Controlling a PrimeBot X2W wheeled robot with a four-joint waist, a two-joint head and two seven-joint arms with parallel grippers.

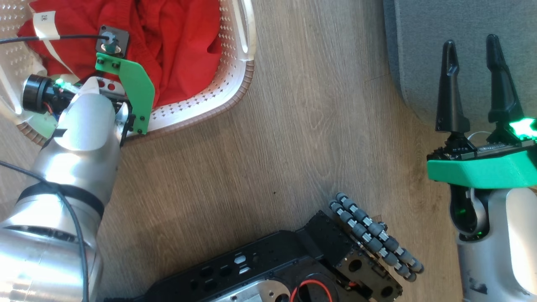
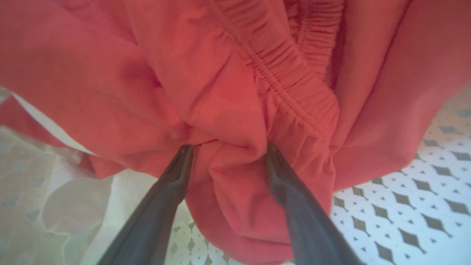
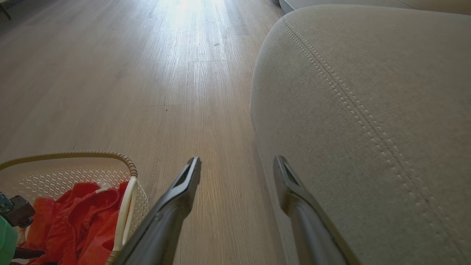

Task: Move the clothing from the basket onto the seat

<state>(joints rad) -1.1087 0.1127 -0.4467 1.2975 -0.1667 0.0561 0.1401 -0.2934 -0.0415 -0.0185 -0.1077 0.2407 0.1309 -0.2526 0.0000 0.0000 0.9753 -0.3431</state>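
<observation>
The cream basket (image 1: 235, 100) sits on the floor at the upper left, with red clothing (image 1: 176, 50) heaped inside. My left wrist (image 1: 121, 84) reaches down into it and covers its own fingers. In the left wrist view my left gripper (image 2: 229, 147) is open, both tips pressed into the red clothing (image 2: 235, 92) with a fold bulging between them. A white garment (image 2: 73, 206) lies beneath at the lower left. My right gripper (image 1: 470, 40) stands open and empty at the edge of the grey seat (image 1: 440, 25). Its fingers (image 3: 237, 159) straddle the rim of the seat (image 3: 368, 92).
Wooden floor (image 1: 272, 126) runs between the basket and the seat. My black base with its roller wheel (image 1: 373, 235) is at the bottom centre. The right wrist view has the basket rim (image 3: 73, 154) and red clothing (image 3: 81, 221) at the lower left.
</observation>
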